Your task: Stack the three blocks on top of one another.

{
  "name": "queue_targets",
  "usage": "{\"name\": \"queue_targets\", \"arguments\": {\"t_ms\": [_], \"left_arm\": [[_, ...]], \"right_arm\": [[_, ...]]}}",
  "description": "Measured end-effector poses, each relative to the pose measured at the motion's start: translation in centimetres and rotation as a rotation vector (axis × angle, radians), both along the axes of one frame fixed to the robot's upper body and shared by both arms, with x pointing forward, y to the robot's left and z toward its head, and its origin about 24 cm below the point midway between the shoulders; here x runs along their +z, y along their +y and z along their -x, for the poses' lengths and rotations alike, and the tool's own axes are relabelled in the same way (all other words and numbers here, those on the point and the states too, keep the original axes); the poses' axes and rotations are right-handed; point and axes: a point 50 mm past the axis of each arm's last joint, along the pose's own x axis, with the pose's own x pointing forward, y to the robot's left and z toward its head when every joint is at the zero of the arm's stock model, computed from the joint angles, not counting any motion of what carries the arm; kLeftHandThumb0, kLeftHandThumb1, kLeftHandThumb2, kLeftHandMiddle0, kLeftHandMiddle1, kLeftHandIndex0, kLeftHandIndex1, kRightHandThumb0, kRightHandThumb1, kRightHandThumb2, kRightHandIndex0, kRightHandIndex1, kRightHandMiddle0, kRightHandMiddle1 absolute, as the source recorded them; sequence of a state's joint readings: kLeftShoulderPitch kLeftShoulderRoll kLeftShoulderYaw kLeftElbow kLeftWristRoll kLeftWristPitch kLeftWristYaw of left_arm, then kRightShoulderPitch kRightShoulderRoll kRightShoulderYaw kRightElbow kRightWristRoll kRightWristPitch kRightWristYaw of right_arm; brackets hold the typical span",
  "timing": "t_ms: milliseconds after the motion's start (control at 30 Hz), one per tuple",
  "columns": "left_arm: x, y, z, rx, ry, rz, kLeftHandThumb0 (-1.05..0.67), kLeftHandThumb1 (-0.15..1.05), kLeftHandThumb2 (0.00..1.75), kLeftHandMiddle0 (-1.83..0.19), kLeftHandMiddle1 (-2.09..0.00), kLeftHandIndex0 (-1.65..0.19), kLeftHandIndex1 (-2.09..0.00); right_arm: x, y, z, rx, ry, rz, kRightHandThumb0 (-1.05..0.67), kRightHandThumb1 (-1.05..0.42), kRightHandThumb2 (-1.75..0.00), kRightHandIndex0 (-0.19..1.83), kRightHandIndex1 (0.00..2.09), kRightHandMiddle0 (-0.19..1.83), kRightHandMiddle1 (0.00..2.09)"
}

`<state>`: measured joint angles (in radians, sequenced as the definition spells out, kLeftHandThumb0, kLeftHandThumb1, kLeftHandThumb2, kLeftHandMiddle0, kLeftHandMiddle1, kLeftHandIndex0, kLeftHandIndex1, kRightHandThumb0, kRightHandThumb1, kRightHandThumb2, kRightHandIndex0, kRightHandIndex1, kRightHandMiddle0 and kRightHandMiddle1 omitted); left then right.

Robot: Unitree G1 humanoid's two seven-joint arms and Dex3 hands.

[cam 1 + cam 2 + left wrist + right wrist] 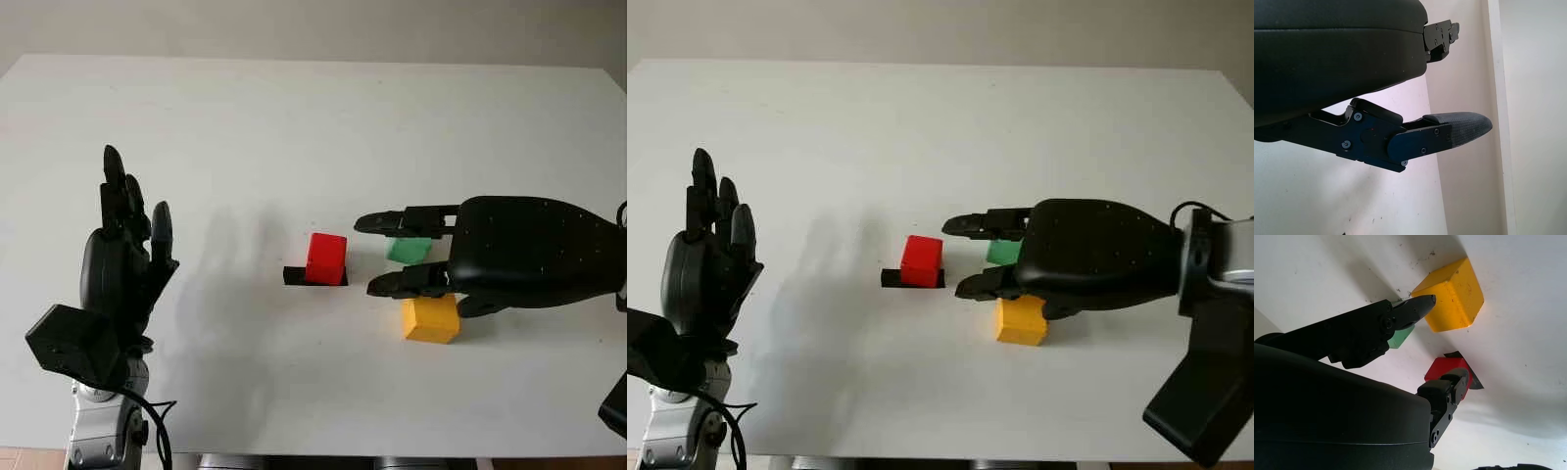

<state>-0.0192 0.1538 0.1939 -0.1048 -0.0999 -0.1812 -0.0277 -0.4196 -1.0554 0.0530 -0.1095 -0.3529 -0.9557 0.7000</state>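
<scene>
A red block (pixel 326 257) stands on a flat black patch (pixel 294 276) in the middle of the white table (pixel 294 117). Right of it lies a green block (pixel 409 250), partly covered by my right hand (pixel 364 255). This hand hovers open, with one finger on the far side of the green block and one on the near side, their tips pointing at the red block. A yellow block (pixel 431 318) sits just in front, under the nearer finger (pixel 1415 306). My left hand (pixel 137 196) is raised open at the table's left, away from the blocks.
The table's front edge (pixel 313 455) runs well below the yellow block. Bare white surface stretches behind and to the left of the blocks.
</scene>
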Motion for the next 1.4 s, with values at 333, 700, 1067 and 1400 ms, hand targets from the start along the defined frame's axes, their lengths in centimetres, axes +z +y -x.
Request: {"name": "queue_targets", "arguments": {"t_ms": [333,700,1067,1400], "left_arm": [[-0.1,0.0,0.0,-0.004,0.009,-0.001,-0.66,1.05,0.59,0.19,-0.05,0.19,-0.03],[0.0,0.0,0.0,-0.004,0.014,-0.010,-0.66,1.05,0.60,0.18,-0.05,0.19,-0.03],[0.0,0.0,0.0,-0.003,0.009,-0.014,-0.67,1.05,0.58,0.18,-0.05,0.19,-0.04],[0.0,0.0,0.1,-0.008,0.008,-0.010,-0.66,1.05,0.59,0.19,-0.05,0.19,-0.02]], "right_arm": [[-0.5,-0.4,0.2,0.011,-0.001,0.042,-0.20,-0.89,-0.05,0.02,0.04,0.51,0.06],[1.0,-1.4,-0.1,-0.044,-0.071,0.064,-0.17,-0.94,-0.06,0.02,0.04,0.38,0.01],[-0.8,-2.2,0.0,-0.080,-0.027,0.065,-0.20,-0.94,-0.05,0.00,0.04,0.34,0.03],[-3.4,-2.4,0.2,-0.069,0.033,-0.042,-0.18,-0.93,-0.05,0.02,0.06,0.39,0.06]]}}
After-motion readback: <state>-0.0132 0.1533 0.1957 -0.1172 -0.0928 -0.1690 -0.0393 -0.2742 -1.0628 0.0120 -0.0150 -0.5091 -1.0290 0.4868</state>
